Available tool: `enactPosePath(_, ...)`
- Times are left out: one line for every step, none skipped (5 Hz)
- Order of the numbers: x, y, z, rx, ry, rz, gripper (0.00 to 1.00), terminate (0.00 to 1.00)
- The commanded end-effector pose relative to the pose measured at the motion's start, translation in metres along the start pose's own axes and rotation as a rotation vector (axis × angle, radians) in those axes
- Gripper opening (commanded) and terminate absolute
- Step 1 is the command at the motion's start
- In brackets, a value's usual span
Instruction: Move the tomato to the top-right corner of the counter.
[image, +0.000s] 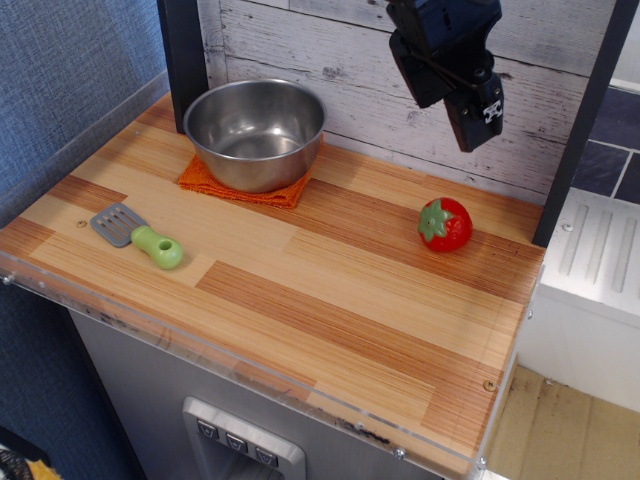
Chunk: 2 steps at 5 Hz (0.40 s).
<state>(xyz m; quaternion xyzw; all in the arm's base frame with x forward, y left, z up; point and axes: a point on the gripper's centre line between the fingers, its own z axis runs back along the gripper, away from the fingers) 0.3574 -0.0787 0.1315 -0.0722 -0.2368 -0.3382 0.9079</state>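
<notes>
The tomato (445, 224), a small glossy red toy fruit with a green leaf cap, lies on the striped wooden counter (330, 290) near its far right corner. My black gripper (452, 104) hangs in the air well above and slightly behind the tomato, in front of the white plank wall. Its jaws stand apart and hold nothing. It does not touch the tomato.
A steel bowl (255, 130) sits on an orange cloth (235, 184) at the back left. A green-handled spatula (140, 237) lies near the front left. A dark post (578, 125) stands just right of the tomato, and a white unit (590, 260) lies beyond the counter's right edge.
</notes>
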Motion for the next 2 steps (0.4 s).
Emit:
enactPosePath(0.0022, 0.0043, 0.0164, 0.025, -0.039, -0.01, 1.0, 0.0)
enactPosePath(0.0022, 0.0043, 0.0164, 0.025, -0.039, -0.01, 1.0, 1.0)
